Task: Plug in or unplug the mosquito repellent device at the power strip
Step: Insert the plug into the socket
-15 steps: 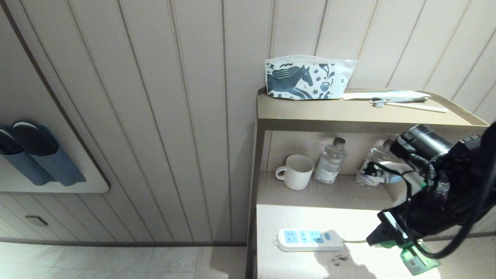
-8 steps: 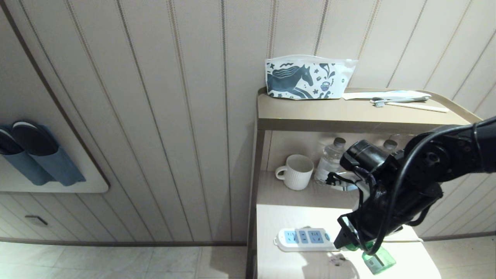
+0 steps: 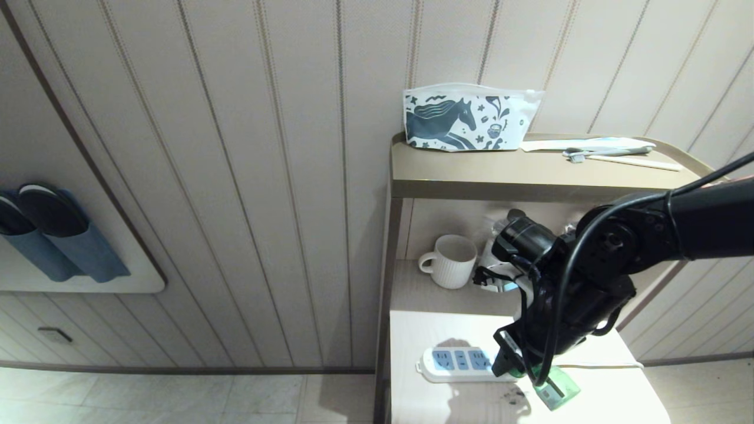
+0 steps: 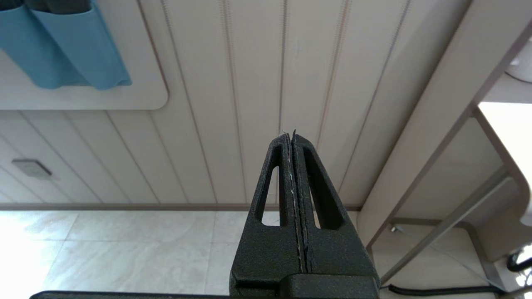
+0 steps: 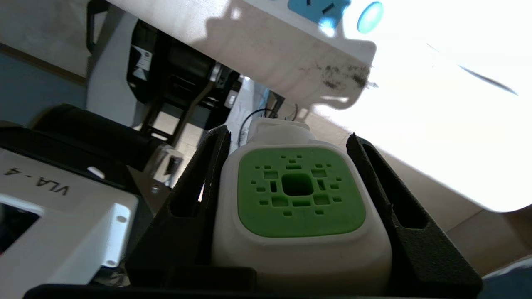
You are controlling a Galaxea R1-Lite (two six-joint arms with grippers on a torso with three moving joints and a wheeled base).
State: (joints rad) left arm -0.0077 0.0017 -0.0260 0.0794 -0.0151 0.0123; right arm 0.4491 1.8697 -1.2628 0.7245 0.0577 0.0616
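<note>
The white power strip (image 3: 453, 364) lies on the lower shelf with its light-blue socket panels facing up. My right gripper (image 3: 521, 370) hangs over its right end, shut on the mosquito repellent device (image 3: 554, 390). The device's green bottle sticks out tilted toward the shelf's front. In the right wrist view the white-and-green head of the device (image 5: 299, 199) sits squeezed between both fingers of the right gripper (image 5: 289, 137), with the strip's blue button (image 5: 370, 16) beyond it. The left gripper (image 4: 291, 135) is shut and empty, low beside the cabinet.
A white mug (image 3: 450, 261) and a clear water bottle (image 3: 490, 254), partly behind my arm, stand at the back of the lower shelf. The upper shelf (image 3: 530, 188) overhangs it, carrying a horse-print pouch (image 3: 468, 121) and a toothbrush (image 3: 612, 154). Blue slipper pockets (image 3: 53, 235) hang at left.
My right arm has swung left with the device in its grip, from the shelf's right edge to the strip's button end, which it now covers. The left arm has not moved.
</note>
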